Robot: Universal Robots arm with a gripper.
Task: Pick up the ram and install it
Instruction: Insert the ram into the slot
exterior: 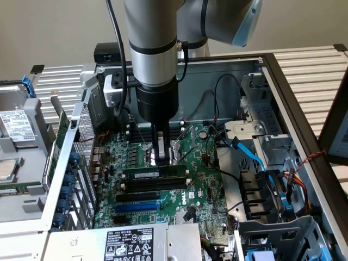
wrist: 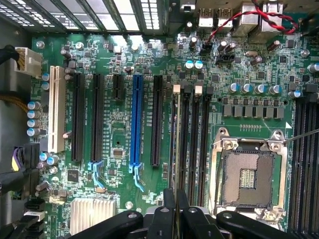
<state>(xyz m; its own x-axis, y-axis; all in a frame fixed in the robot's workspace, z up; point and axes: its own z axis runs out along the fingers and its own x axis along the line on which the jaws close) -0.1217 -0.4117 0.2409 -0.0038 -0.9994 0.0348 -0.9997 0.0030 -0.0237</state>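
Observation:
The ram [exterior: 155, 174] is a long dark stick with a small white label. It stands on edge over the green motherboard [exterior: 204, 179], in line with the bank of memory slots. My gripper [exterior: 161, 162] comes straight down onto its top edge near the middle and is shut on it. In the wrist view the ram [wrist: 176, 139] appears edge-on as a thin line running out from between my fingertips [wrist: 167, 211]. Bare black memory slots [wrist: 194, 144] with white end clips lie right beside it, on the CPU socket's side. How deep the ram sits in its slot is unclear.
The open CPU socket [wrist: 247, 177] lies past the bare slots. A blue expansion slot [wrist: 136, 119] and black ones lie on the ram's other side. Blue and black cables [exterior: 255, 157] and drive bays fill the case at the exterior view's right. A labelled power supply [exterior: 128, 244] sits at the front.

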